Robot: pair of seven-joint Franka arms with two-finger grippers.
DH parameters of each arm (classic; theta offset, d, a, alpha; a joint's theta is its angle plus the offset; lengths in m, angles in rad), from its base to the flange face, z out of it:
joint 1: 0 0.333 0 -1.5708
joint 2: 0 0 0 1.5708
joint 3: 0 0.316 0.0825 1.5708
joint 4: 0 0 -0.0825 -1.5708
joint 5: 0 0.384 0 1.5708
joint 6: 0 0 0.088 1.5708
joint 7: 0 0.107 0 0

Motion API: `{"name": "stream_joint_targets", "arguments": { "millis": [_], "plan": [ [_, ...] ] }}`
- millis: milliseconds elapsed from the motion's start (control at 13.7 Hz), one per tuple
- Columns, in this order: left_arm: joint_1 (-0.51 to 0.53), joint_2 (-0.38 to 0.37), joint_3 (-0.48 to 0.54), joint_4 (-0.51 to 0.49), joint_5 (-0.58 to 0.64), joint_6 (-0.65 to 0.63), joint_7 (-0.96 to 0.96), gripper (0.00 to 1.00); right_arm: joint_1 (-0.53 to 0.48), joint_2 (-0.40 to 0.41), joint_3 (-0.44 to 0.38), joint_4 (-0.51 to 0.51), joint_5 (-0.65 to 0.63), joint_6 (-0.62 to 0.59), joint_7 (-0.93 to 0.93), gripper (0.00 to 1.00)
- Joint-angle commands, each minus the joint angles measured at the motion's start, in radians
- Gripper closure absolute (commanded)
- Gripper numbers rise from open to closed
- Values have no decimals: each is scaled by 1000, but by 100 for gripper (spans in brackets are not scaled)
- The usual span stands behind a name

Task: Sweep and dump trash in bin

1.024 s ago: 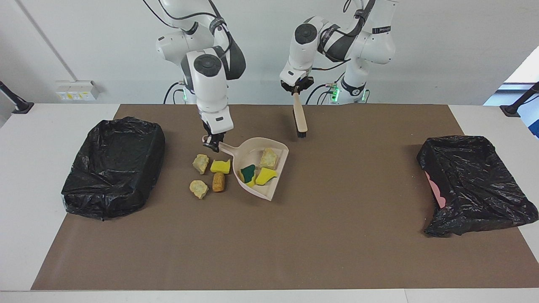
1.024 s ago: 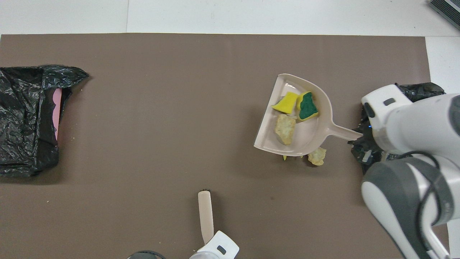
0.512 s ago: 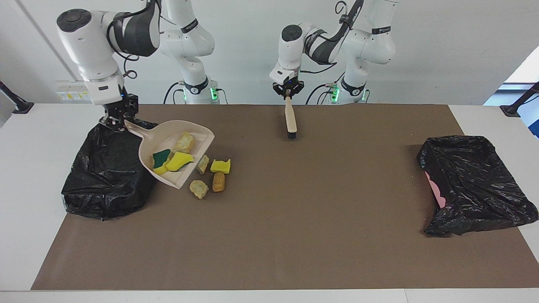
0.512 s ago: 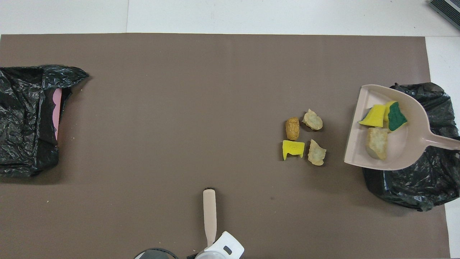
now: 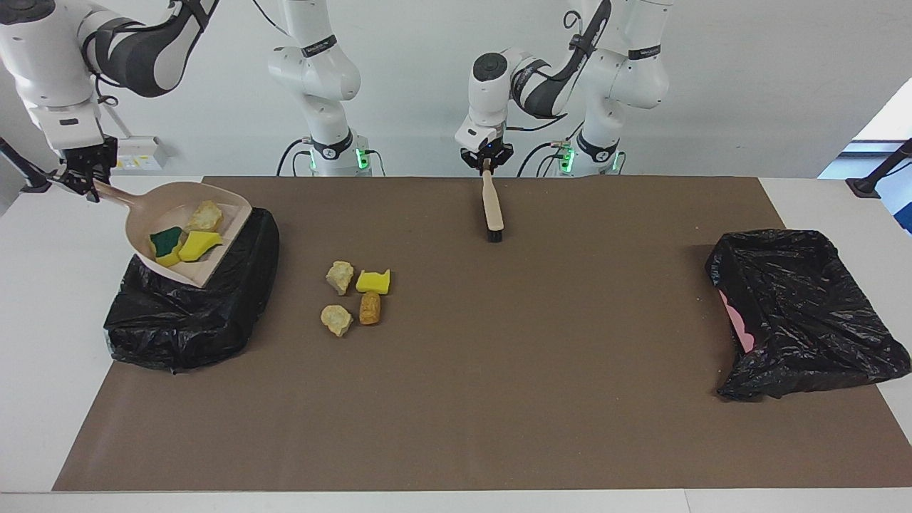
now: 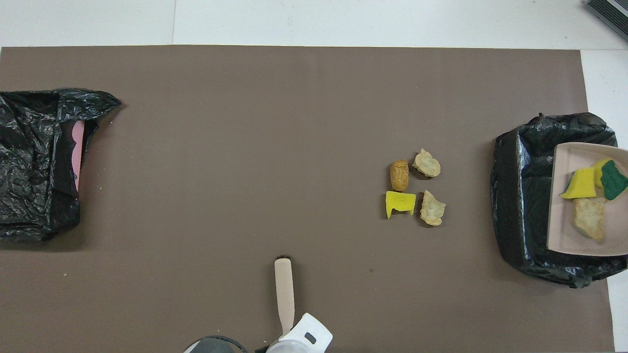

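My right gripper (image 5: 80, 182) is shut on the handle of the beige dustpan (image 5: 140, 222), holding it tilted over the black-lined bin (image 5: 187, 313) at the right arm's end of the table. Three pieces of trash lie in the pan (image 6: 564, 228): a green-backed sponge bit (image 5: 165, 242), a yellow sponge bit (image 5: 200, 246) and a beige lump (image 5: 205, 215). Several more pieces lie on the brown mat beside the bin (image 6: 520, 206), among them a yellow sponge bit (image 5: 372, 281) and an orange-brown piece (image 6: 399, 175). My left gripper (image 5: 486, 162) is shut on the brush (image 5: 491, 205), bristles down on the mat.
A second black-lined bin (image 5: 798, 306) with a pink patch on its side sits at the left arm's end of the table (image 6: 34, 162). The brown mat (image 5: 541, 370) covers most of the white table.
The right arm carried the loaded dustpan from above the loose trash to over the bin. The left arm with the brush shifted only slightly.
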Motion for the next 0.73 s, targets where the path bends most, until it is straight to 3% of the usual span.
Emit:
{"name": "stream_joint_targets", "arguments": {
  "millis": [0, 293, 659],
  "plan": [
    [3, 12, 3, 2, 20, 9, 5, 0, -8, 33, 13, 3, -127, 35, -18, 100],
    [92, 26, 6, 91, 21, -52, 155, 0, 35, 32, 18, -15, -281, 90, -32, 100],
    [349, 36, 7, 356, 115, -219, 416, 0, 36, 27, 26, -17, -364, 121, -43, 100]
  ]
}}
